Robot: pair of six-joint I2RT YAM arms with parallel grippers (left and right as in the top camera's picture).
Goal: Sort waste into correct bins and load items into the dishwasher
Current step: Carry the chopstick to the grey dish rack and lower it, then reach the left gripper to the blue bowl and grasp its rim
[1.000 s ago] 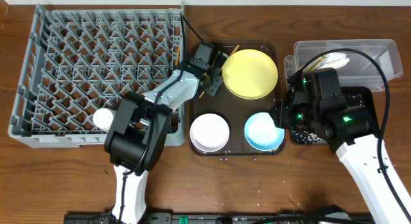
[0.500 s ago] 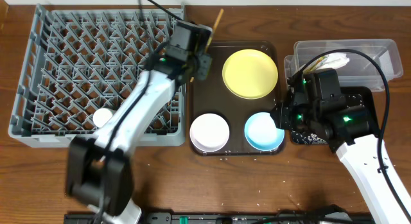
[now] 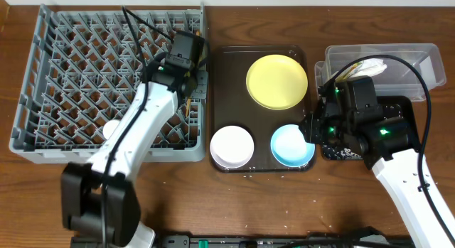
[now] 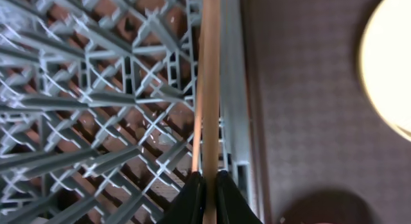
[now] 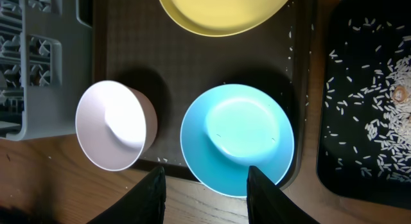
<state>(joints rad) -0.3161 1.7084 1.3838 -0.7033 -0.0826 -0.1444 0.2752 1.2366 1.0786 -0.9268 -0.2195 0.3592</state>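
Note:
My left gripper (image 3: 186, 62) is shut on one wooden chopstick (image 4: 207, 89) and holds it over the right edge of the grey dish rack (image 3: 43, 134). A small white cup (image 3: 112, 130) sits in the rack at the front. The yellow plate (image 3: 277, 81), cream-white bowl (image 3: 232, 146) and light blue bowl (image 3: 292, 145) stand on the dark brown tray (image 3: 227, 77). My right gripper (image 5: 205, 176) is open and empty, above the near rim of the blue bowl (image 5: 237, 137). No green packet shows.
The clear bin (image 3: 426, 56) at the back right holds a white napkin (image 3: 373, 65). The shallow black bin (image 5: 334, 57) under my right arm holds scattered rice grains (image 5: 366, 115). A few crumbs lie on the brown tray's right side (image 5: 290, 38).
My left arm has carried the chopstick from the brown tray's back left corner leftward to the rack's right edge. The right arm has not moved.

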